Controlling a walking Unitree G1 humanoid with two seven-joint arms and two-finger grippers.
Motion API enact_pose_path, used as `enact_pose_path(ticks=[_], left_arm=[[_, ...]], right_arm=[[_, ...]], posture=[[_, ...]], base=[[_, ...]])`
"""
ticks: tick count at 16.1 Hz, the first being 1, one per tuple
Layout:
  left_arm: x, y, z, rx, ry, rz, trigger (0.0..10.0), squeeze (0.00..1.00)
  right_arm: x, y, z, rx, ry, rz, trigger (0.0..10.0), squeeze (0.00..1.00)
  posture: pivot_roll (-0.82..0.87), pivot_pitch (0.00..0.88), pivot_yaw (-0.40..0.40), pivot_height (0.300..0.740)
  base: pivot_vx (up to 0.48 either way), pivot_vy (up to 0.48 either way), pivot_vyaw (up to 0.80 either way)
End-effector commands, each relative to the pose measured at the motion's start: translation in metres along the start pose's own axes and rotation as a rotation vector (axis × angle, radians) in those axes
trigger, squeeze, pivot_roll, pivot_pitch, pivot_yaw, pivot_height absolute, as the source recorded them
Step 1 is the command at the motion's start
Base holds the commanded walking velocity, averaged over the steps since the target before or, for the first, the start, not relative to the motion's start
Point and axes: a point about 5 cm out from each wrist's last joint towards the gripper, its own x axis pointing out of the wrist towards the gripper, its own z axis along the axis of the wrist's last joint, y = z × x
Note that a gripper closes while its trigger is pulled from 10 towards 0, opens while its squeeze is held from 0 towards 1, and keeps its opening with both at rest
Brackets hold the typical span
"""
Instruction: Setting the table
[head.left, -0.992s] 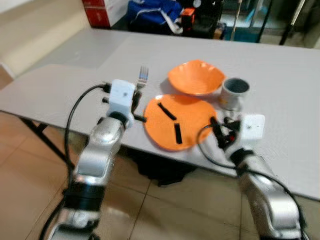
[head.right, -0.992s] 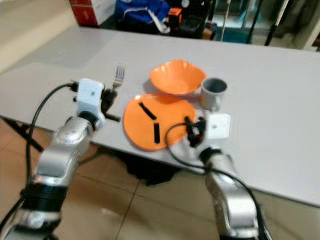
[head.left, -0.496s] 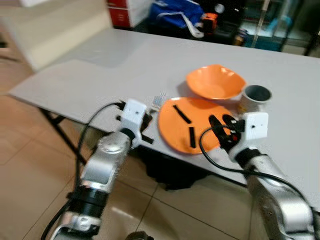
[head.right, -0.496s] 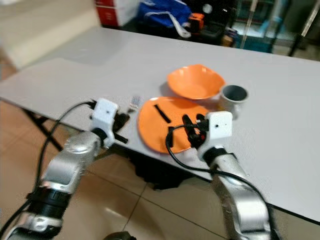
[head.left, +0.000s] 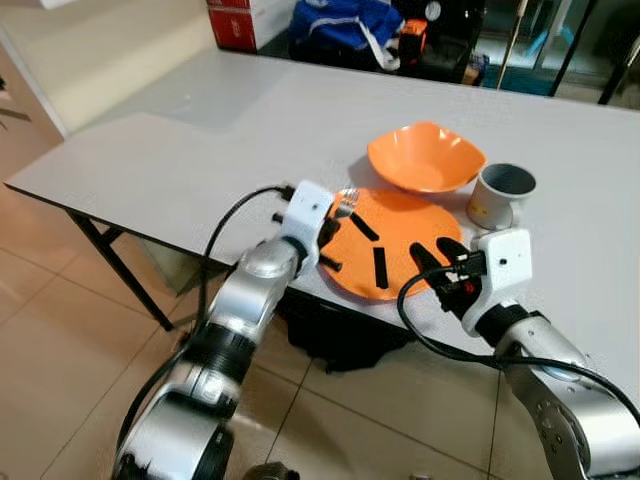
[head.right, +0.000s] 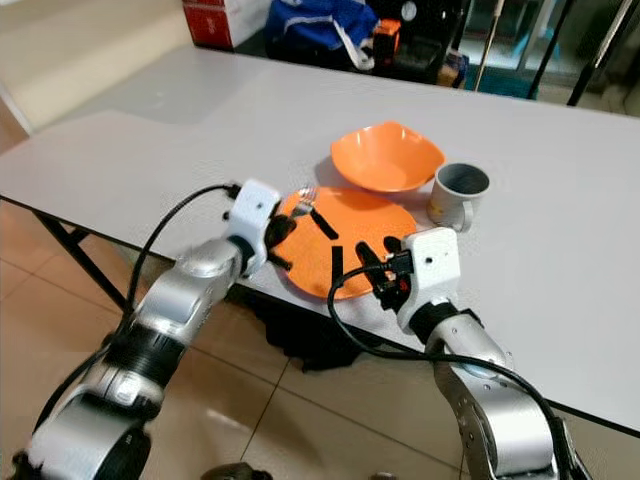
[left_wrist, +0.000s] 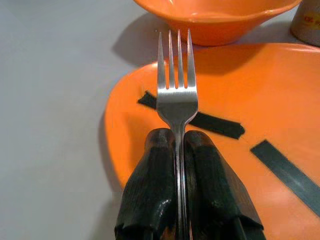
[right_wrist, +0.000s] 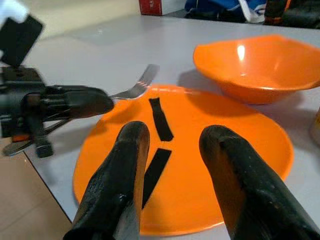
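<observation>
Fork handle hidden between fingers

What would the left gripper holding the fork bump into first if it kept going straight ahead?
Probably the orange bowl: the left gripper holds the fork above the plate, tines aimed at it. Depth is uncertain.

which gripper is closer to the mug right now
Right. The right gripper hovers open over the plate's near edge, on the mug's side. The left gripper holds the fork at the plate's far-left rim, farther from the mug.
</observation>
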Motion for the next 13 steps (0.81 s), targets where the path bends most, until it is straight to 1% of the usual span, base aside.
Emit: enact_pose_path(ticks=[1,3,4,6,9,11,13], left_arm=[[0.004,0.002,0.002,0.008,-0.001,-0.005,10.0,0.00],[0.011,0.000,0.007,0.017,0.003,-0.023,10.0,0.00],[0.013,-0.001,0.009,0.018,0.003,-0.026,10.0,0.00],[0.019,-0.007,0.011,0.033,0.008,-0.038,10.0,0.00],[0.024,-0.012,0.013,0.020,0.005,-0.048,10.0,0.00],[0.029,-0.018,0.015,0.023,0.008,-0.056,10.0,0.00],[0.030,-0.018,0.017,0.021,0.005,-0.051,10.0,0.00]], right_arm=[[-0.001,0.006,0.004,-0.002,-0.006,0.026,10.0,0.00],[-0.003,0.008,0.003,-0.007,0.009,0.051,10.0,0.00],[-0.004,0.008,0.002,-0.018,0.024,0.061,10.0,0.00],[-0.005,0.006,-0.004,-0.065,0.068,0.040,10.0,0.00],[-0.005,0.006,-0.006,-0.070,0.087,0.032,10.0,0.00],[-0.006,0.008,-0.010,-0.062,0.119,0.042,10.0,0.00],[-0.006,0.010,-0.012,-0.060,0.128,0.049,10.0,0.00]], posture=[[-0.02,0.075,0.082,0.740],[-0.02,0.075,0.082,0.740],[-0.03,0.088,0.095,0.740],[-0.04,0.090,0.100,0.740],[-0.04,0.091,0.102,0.740],[-0.04,0.094,0.105,0.740],[-0.04,0.097,0.113,0.740]], base=[[0.000,0.000,0.00],[0.000,0.000,0.00],[0.000,0.000,0.00],[0.000,0.000,0.00],[0.000,0.000,0.00],[0.000,0.000,0.00],[0.000,0.000,0.00]])
